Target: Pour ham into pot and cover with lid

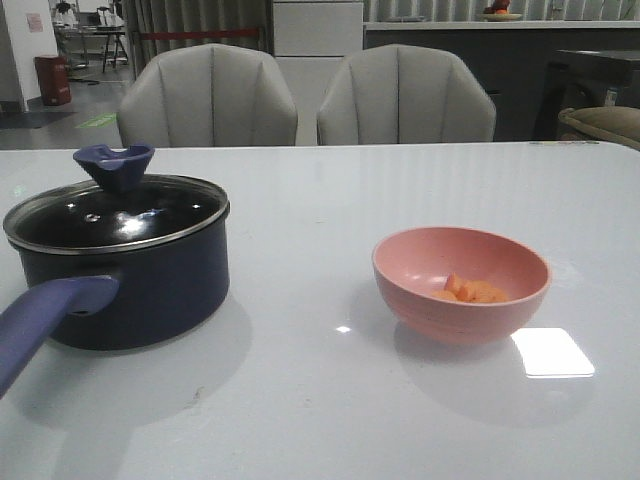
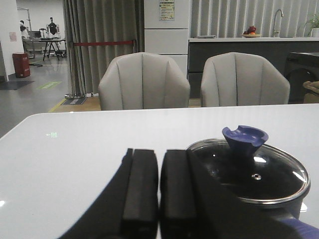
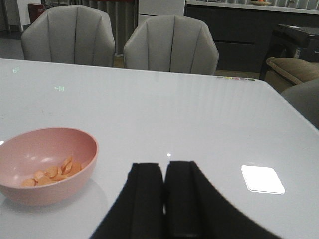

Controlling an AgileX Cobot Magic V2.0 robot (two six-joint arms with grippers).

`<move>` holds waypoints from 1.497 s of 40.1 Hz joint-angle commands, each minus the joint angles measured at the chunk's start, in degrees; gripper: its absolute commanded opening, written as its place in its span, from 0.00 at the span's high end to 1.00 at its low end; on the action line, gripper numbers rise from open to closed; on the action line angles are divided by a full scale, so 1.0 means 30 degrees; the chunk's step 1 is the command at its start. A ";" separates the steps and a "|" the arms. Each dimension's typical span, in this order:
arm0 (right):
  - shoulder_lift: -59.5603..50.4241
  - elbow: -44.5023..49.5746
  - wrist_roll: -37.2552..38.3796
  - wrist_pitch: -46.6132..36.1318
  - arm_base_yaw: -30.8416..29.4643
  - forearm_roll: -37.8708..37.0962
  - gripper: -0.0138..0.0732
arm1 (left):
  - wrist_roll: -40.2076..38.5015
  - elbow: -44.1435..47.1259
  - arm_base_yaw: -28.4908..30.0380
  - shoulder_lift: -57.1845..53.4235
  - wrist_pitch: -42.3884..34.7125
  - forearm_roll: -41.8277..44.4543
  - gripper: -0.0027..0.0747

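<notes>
Glossy white table (image 1: 320, 420), clear glass lid (image 1: 115, 215) with metal rim, matt pink bowl (image 1: 460, 285).

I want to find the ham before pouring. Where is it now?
In the front view, the ham lies inside the pink bowl on the table's right side, apart from the lidded pot on the left.

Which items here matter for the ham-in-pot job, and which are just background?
Job items:
- ham, inside the pink bowl
- pot, closed
- lid, sitting on the pot
- left gripper and right gripper, both shut and empty

Just around:
- two chairs behind the table
- counter farther back
</notes>
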 commanded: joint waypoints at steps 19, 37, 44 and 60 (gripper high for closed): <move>-0.0367 -0.0094 0.0001 -0.1586 -0.0131 -0.0312 0.67 | -0.0081 0.0383 -0.0089 -0.0370 -0.1421 -0.0140 0.81; -0.0367 -0.0094 0.0001 -0.1586 -0.0131 -0.0312 0.67 | -0.0081 0.0383 -0.0089 -0.0370 -0.2792 -0.0140 0.81; -0.0367 -0.0094 0.0001 -0.1586 -0.0131 -0.0312 0.67 | -0.0081 -0.0027 -0.0089 -0.0370 -0.5579 -0.0315 0.81; -0.0367 -0.0094 0.0001 -0.1586 -0.0131 -0.0312 0.67 | -0.0081 -0.7386 -0.0089 0.2342 0.5227 -0.0797 0.81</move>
